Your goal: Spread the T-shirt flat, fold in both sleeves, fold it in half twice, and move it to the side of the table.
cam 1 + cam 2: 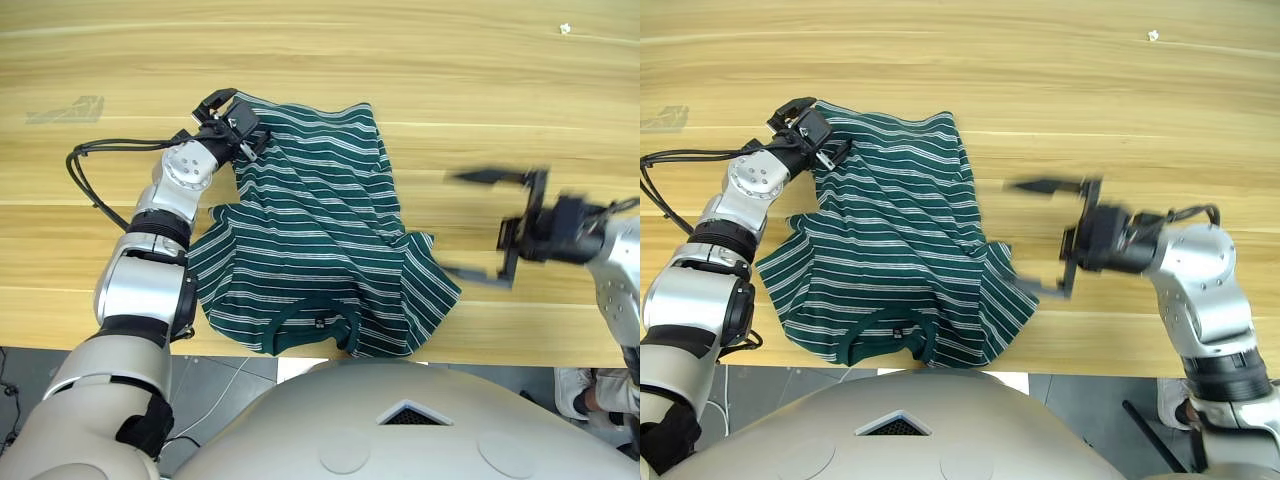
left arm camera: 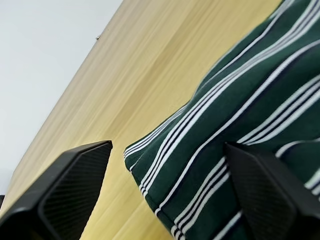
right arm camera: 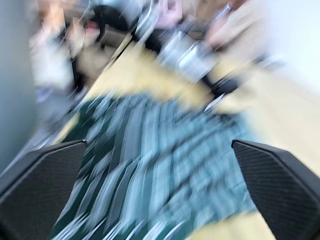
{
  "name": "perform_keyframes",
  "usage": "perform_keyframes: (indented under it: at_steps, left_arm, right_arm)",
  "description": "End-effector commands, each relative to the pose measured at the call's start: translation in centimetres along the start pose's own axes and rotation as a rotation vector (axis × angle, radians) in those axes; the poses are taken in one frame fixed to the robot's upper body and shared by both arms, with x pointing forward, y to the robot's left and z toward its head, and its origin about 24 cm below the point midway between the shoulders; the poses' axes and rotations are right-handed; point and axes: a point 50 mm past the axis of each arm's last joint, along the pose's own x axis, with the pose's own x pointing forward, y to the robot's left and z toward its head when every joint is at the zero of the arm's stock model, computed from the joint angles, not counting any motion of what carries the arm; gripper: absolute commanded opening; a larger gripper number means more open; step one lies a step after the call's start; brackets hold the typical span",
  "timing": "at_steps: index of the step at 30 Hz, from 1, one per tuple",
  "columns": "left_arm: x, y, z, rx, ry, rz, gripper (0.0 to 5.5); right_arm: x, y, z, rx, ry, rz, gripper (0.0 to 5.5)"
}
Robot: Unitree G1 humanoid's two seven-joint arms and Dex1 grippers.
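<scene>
Left pincer sits released at the far left corner of the T-shirt, with its two fingers spread wide. In the left wrist view the striped hem corner lies in the gap between them. One finger is over bare wood and the other is in front of the cloth. Nothing is clamped.

The right pincer is also released, its fingers far apart. It hangs over the table just to the right of the shirt, with its opening turned toward the bunched right sleeve. It looks blurred. Its nearer fingertip is close to the sleeve's edge, but it does not touch.

The T-shirt is dark green with thin white stripes. It lies on the light wooden table with its collar toward the robot, close to the near edge, and its hem on the far side. It is not flat: long creases run down the middle and the right side is gathered in folds. The left sleeve spreads out beside the left arm.

A black cable loops over the wood to the left of that arm. A faint grey mark shows farther back on the left. A small white scrap lies near the far right corner, well apart from the shirt.
</scene>
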Motion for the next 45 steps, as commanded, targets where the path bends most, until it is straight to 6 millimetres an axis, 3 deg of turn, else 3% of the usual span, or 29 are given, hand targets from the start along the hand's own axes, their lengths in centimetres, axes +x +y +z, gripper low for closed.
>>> perform_keyframes:
  at_steps: [1,5,9,13,20,31,33,37,45]
  left_arm:
    - [-0.1,-0.5,0.8,-0.044,-0.076,0.010,4.15]
    - [-0.4,1.3,2.8,-0.023,-0.186,0.074,4.15]
    - [-1.9,3.9,5.2,0.031,-0.303,0.153,4.15]
    - [-3.8,5.2,7.0,0.051,-0.377,0.208,4.15]
    - [-5.3,5.4,8.1,0.075,-0.399,0.226,4.15]
    - [-5.4,4.6,7.7,0.043,-0.380,0.220,4.15]
    - [-5.3,4.4,7.7,0.050,-0.380,0.213,4.15]
    - [-6.0,5.1,6.9,0.059,-0.351,0.236,4.15]
    - [-7.4,5.5,5.8,0.096,-0.311,0.254,4.15]
  right_arm:
    - [2.9,-5.3,-2.4,-0.182,0.100,-0.334,5.37]
    - [5.7,-8.5,-6.5,-0.347,0.322,-0.446,5.37]
    - [8.6,-8.8,-9.3,-0.530,0.443,-0.344,5.37]
    - [8.9,-9.1,-11.3,-0.602,0.558,-0.314,5.37]
    - [9.5,-8.3,-12.7,-0.618,0.602,-0.255,5.37]
    - [9.3,-7.6,-13.5,-0.622,0.642,-0.199,5.37]
    - [8.6,-7.7,-13.9,-0.658,0.715,-0.150,5.37]
    - [4.7,-9.6,-14.3,-0.822,0.981,-0.087,5.37]
    - [-1.9,-12.9,-11.9,-0.835,1.115,-0.341,5.37]
